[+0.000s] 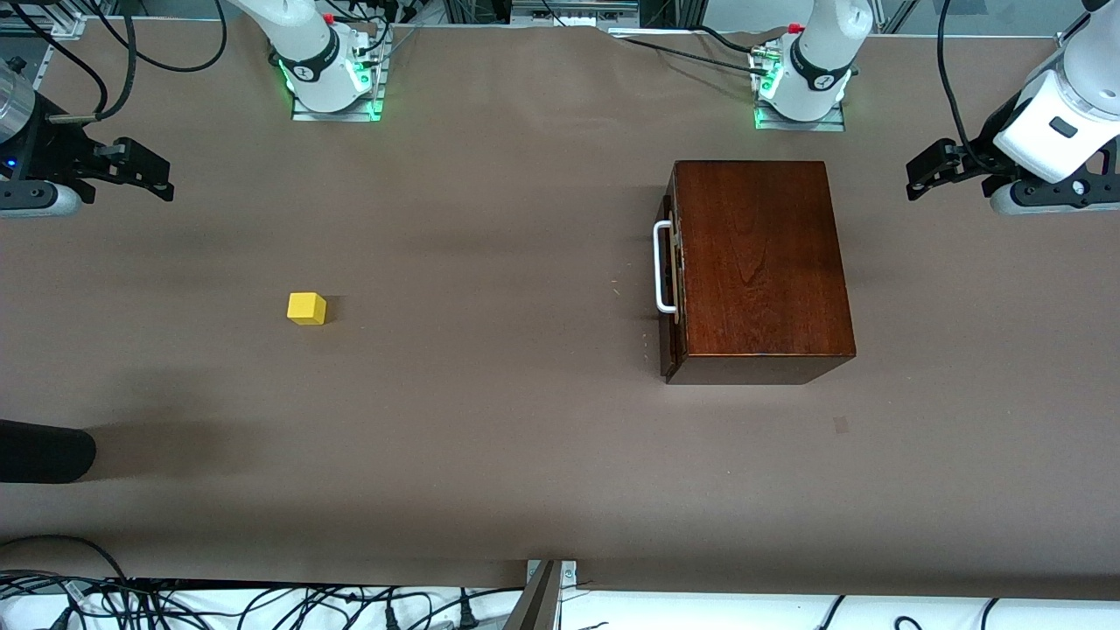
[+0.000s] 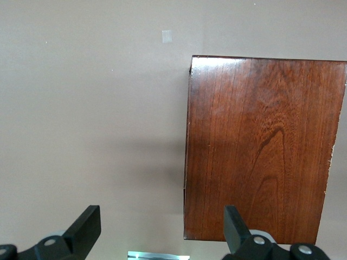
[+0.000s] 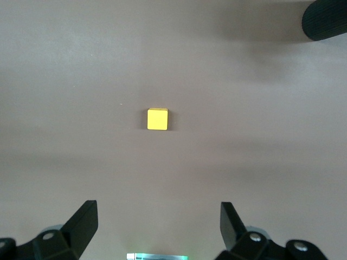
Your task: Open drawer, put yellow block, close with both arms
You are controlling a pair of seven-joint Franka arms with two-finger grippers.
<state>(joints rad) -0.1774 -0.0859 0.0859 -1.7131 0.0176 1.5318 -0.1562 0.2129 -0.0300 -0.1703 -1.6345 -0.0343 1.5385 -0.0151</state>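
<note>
No step of the task is seen to be begun. The drawer point(image 1: 672, 289) is shut inside the dark wooden box point(image 1: 757, 262), with only its front and the white handle point(image 1: 662, 267) showing on the side that faces the right arm's end of the surface point(image 1: 490, 437). The yellow block point(image 1: 306, 308) lies alone on the surface, well apart from the box, toward the right arm's end and about as near to the front camera as the handle.

The left gripper point(image 1: 941, 166) is held up past the box at the left arm's end, its fingers point(image 2: 87, 227) spread wide and empty. The right gripper point(image 1: 140, 171) is held over the right arm's end, well apart from the box, its fingers point(image 3: 81, 225) likewise wide apart with nothing between them.

The opening is judged to come first: the handle must be reached and pulled away from the box, most likely with the box steadied.

The drawer's inside is hidden. In the left wrist view the handle is not shown. A dark rounded object point(image 1: 44, 451) is cut off at the picture's edge and cannot be identified.
</note>
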